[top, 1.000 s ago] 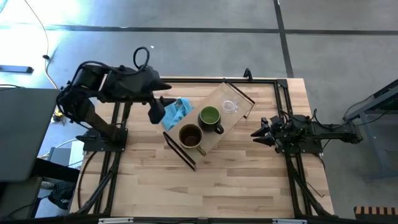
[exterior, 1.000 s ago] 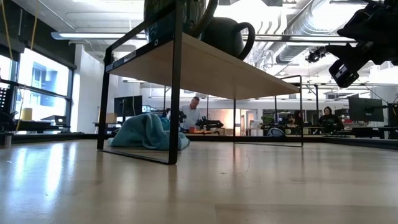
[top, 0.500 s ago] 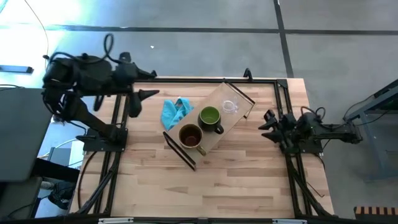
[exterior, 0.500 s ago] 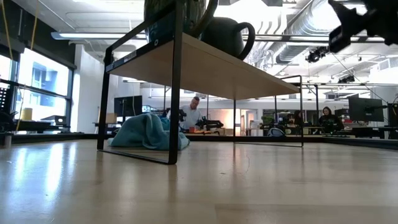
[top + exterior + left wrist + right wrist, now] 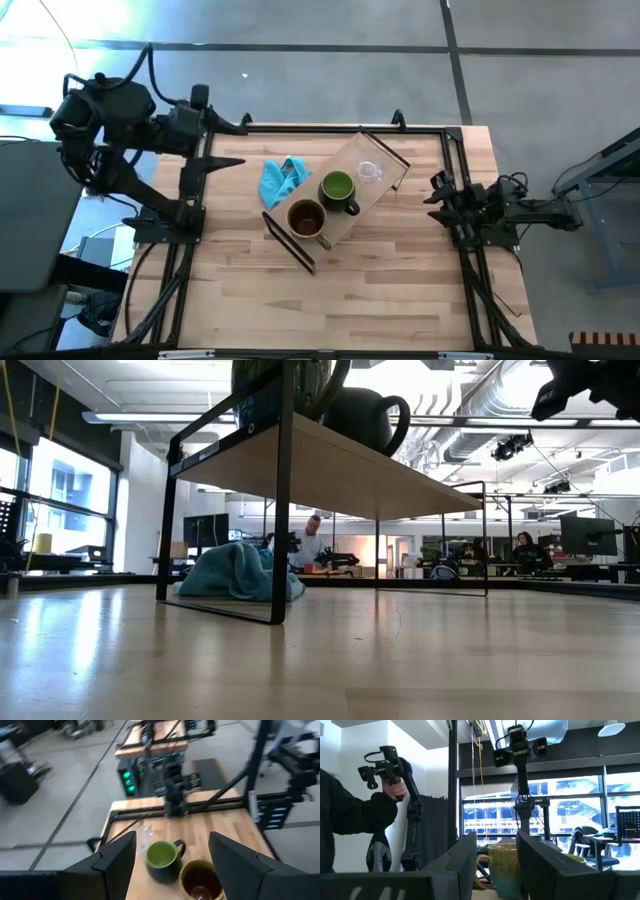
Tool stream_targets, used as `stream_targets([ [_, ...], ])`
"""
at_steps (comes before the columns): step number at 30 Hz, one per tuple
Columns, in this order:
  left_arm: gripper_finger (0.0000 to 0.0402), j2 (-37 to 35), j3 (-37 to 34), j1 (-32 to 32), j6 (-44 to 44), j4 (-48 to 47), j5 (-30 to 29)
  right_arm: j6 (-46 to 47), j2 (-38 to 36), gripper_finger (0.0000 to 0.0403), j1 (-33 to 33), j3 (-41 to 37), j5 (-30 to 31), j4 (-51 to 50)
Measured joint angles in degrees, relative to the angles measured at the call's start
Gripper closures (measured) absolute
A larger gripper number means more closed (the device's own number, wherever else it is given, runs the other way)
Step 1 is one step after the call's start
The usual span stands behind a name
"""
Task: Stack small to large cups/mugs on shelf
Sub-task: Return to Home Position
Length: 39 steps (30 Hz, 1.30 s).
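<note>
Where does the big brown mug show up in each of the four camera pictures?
High view: the brown mug on the shelf's lower-left end.
Low view: the mug, cut off at the top edge, above the nearest shelf leg.
Left wrist view: the mug nearest the camera, beside the green mug.
Right wrist view: probably the yellowish mug straight ahead.
Shared landmark: the green mug beside it.

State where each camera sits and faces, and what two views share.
High: overhead, facing down: pale wooden shelf, left gripper, right gripper.
Low: tabletop height, looking under the shelf; one arm above.
Left wrist: past the left gripper at the green handled mug and brown handled mug.
Right wrist: past the right gripper at the brown mug.
Shared: that brown mug.
</note>
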<state>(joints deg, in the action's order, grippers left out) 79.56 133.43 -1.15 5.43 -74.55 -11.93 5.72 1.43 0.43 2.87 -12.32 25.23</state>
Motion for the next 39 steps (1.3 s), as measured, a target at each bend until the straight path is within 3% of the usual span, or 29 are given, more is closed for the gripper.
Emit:
stream_targets([
  [13,0.0165,-5.9,-0.1,0.0,0.4,-0.4,1.2,0.8,0.0,0.0272,0.0,0.0,-0.2,1.6],
  [17,0.0165,-10.6,-4.3,0.0,1.6,3.0,1.0,0.7,0.0,0.0272,0.0,0.0,-0.3,1.6],
  [21,0.0165,-17.1,-15.5,0.0,4.7,12.6,1.0,0.2,0.0,0.0272,0.0,0.0,-0.3,2.1],
  [32,0.0165,-41.1,-59.5,0.0,6.7,48.2,1.0,-2.1,0.0,0.0272,0.0,0.0,-0.3,8.9],
  [39,0.0165,-54.4,-76.1,0.0,3.9,61.5,1.2,-1.7,0.0,0.0272,0.0,0.0,-0.3,9.5],
])
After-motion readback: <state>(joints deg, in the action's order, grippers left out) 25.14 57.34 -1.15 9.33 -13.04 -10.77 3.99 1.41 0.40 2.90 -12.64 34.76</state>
